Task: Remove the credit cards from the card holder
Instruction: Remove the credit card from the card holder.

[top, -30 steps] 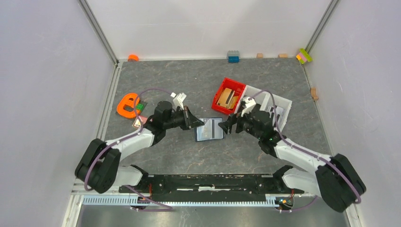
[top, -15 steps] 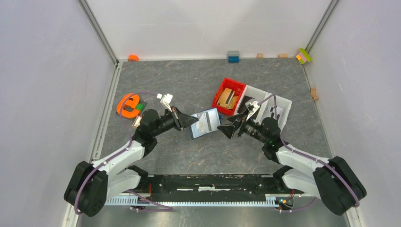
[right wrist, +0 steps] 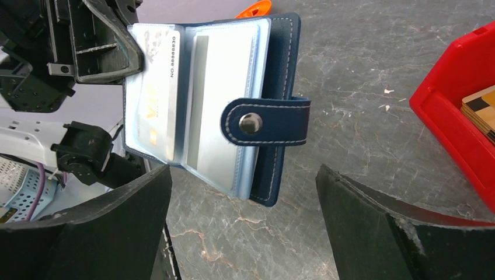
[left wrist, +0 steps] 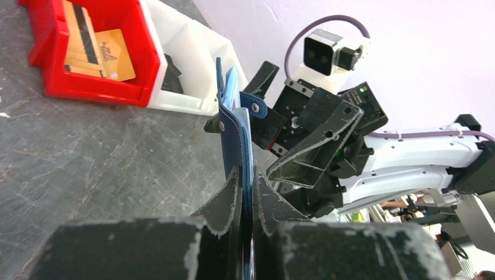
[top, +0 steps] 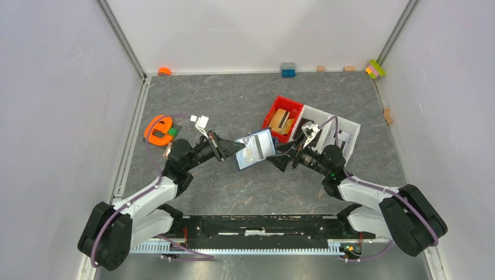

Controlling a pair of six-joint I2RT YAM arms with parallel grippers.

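Note:
The card holder (top: 253,150) is a navy wallet with light blue pockets. My left gripper (top: 227,150) is shut on its left edge and holds it open, tilted, above the table. In the left wrist view it (left wrist: 236,125) stands edge-on between my closed left gripper (left wrist: 246,172). In the right wrist view the card holder (right wrist: 204,99) faces the camera, snap tab (right wrist: 265,122) hanging over the pockets. One credit card (right wrist: 154,96), pale with printed numbers, sits in the left pocket. My right gripper (right wrist: 243,169) is open and empty just in front of it, and shows in the top view (top: 274,160).
A red tray (top: 274,114) holding flat tan pieces (left wrist: 108,49) adjoins a white tray (top: 348,125) behind the right arm. An orange tool (top: 156,129) lies at the left. Small blocks line the back wall.
The card holder was already held above the table; my left gripper has lifted and tilted it. My right gripper has risen a little, turned to face it, and stayed open.

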